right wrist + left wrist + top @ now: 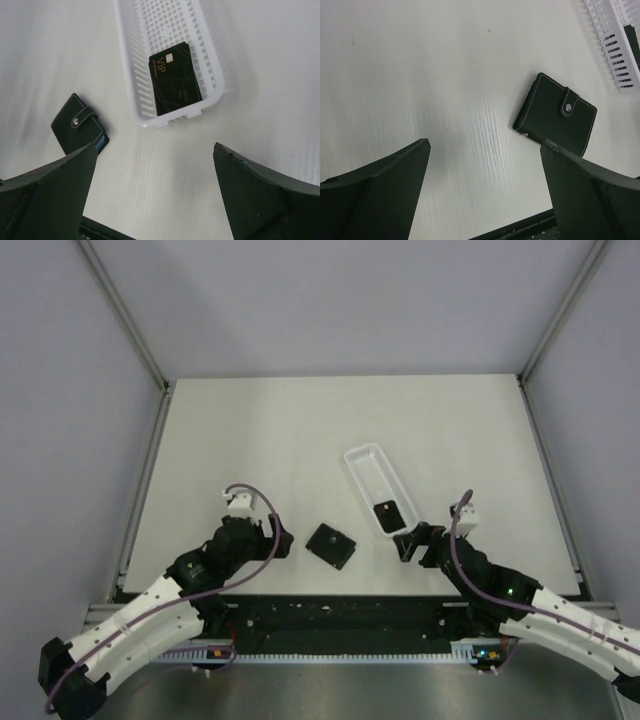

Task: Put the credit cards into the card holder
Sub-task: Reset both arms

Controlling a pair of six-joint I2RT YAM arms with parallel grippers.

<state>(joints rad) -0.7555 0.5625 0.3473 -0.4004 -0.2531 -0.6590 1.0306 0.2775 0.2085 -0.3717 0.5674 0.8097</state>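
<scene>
Black credit cards (172, 80) lie in the white tray (218, 75). The card holder (555, 114) lies shut, left of the tray. Left gripper (482, 150) and right gripper (155, 150) both have fingers wide apart.

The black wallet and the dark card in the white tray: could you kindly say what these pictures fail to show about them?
- Any cards under the dark printed rectangular card: right wrist view, the top card covers them.
- Pockets of the flat black stitched wallet: every view, snapped shut.
- White slotted plastic tray: left wrist view, cut off by the frame's corner.
</scene>
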